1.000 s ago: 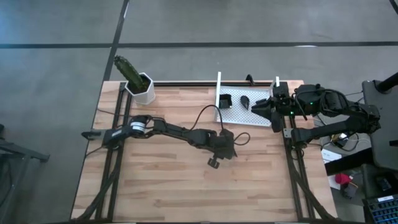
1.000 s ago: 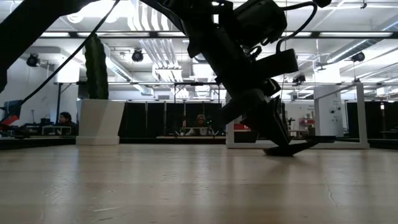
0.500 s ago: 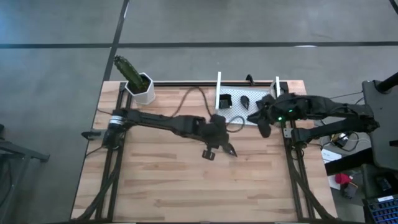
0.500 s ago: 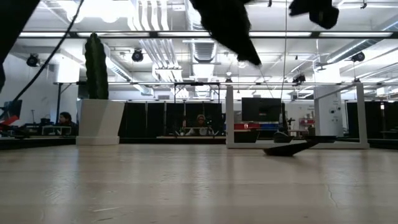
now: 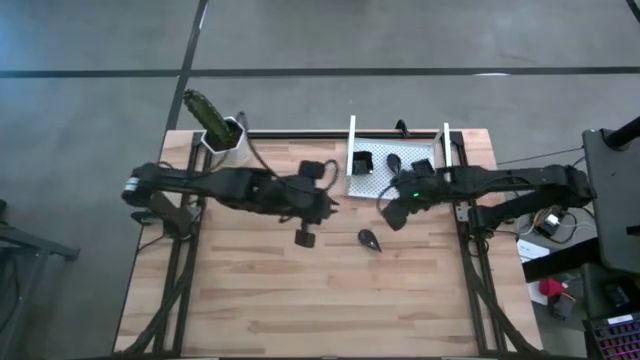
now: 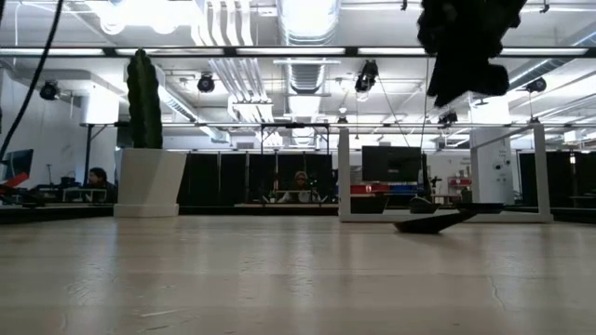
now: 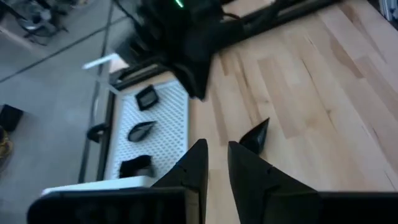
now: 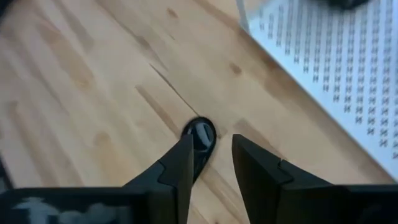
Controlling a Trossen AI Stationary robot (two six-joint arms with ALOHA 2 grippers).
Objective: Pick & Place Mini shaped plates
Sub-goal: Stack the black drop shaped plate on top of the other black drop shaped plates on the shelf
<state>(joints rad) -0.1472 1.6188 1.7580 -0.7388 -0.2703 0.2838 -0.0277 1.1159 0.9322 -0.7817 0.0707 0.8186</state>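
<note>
My right gripper (image 8: 210, 163) hangs spread and empty above a teardrop plate (image 5: 369, 239) (my left gripper (image 7: 214, 163) likewise).

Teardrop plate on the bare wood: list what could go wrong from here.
1. Both the left gripper and the right gripper hang open near the teardrop plate; if both go for it, the arms may collide.
2. The plate lies low and glossy on the wood, so fingers may push it rather than grip it.
3. The white tray holds other plates; a careless placement could knock one.
</note>
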